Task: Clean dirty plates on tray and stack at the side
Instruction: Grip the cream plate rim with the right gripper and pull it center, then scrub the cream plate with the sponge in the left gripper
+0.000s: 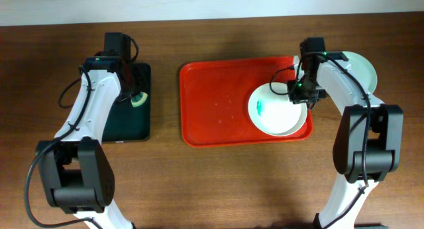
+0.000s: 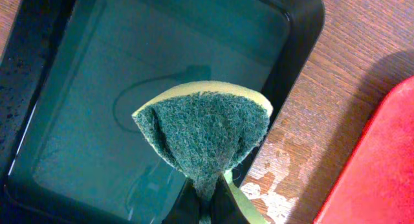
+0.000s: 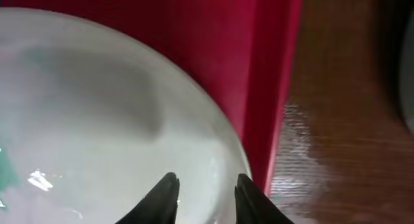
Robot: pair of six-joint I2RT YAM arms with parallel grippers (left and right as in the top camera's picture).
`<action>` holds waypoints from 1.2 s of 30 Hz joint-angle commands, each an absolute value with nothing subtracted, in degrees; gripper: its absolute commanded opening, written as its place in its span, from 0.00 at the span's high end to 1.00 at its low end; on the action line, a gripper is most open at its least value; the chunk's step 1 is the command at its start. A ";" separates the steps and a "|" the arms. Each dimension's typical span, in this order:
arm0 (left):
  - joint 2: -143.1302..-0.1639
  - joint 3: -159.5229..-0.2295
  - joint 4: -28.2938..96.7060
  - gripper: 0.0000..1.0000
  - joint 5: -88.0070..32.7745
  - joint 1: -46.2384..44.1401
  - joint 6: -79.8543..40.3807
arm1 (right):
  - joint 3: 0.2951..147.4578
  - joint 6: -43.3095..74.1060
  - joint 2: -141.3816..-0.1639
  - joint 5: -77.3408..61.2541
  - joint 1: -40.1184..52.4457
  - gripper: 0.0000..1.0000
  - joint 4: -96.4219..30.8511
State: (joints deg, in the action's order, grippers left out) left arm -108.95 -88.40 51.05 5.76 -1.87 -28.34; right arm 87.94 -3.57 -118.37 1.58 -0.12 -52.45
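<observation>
Looking down on a brown wooden table point(image 1: 212, 189), grain running side to side, with a pale strip of wall point(image 1: 199, 4) along the far edge. At the left, a black tray point(image 1: 132, 126) lying flat on the wood, its floor glossy and dark green in the left wrist view. Over its right part, the left gripper point(image 2: 208, 203), pinched tight on a sponge point(image 2: 206, 127): green scouring face toward the camera, yellow foam behind, folded into a fan. Just right of the black tray, bare wood with pale blotches, then a rounded corner of the red tray point(image 1: 212, 103). Sits mid-table, well apart from the black one, long side running left to right. On its right end a white plate point(image 1: 281, 116), lying flat close against the right rim, with a small teal smear point(image 1: 260, 108) left of its centre. Over the plate's far-right edge the right gripper point(image 3: 204, 191), fingers parted by a narrow gap, only plate surface showing between them; contact with the plate not clear. Beyond the tray's right rim, glossy wood, and a second plate point(image 1: 366, 69) resting on the table, partly hidden under the right arm.
</observation>
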 commanded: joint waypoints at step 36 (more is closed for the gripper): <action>-125.47 -88.09 44.21 1.00 6.48 6.92 -24.75 | 83.88 2.48 -123.37 -17.37 11.31 0.96 -44.53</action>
State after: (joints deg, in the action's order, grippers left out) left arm -122.41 -88.27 45.12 5.30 6.87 -24.29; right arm 85.03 2.63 -121.47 -17.96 8.97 -45.06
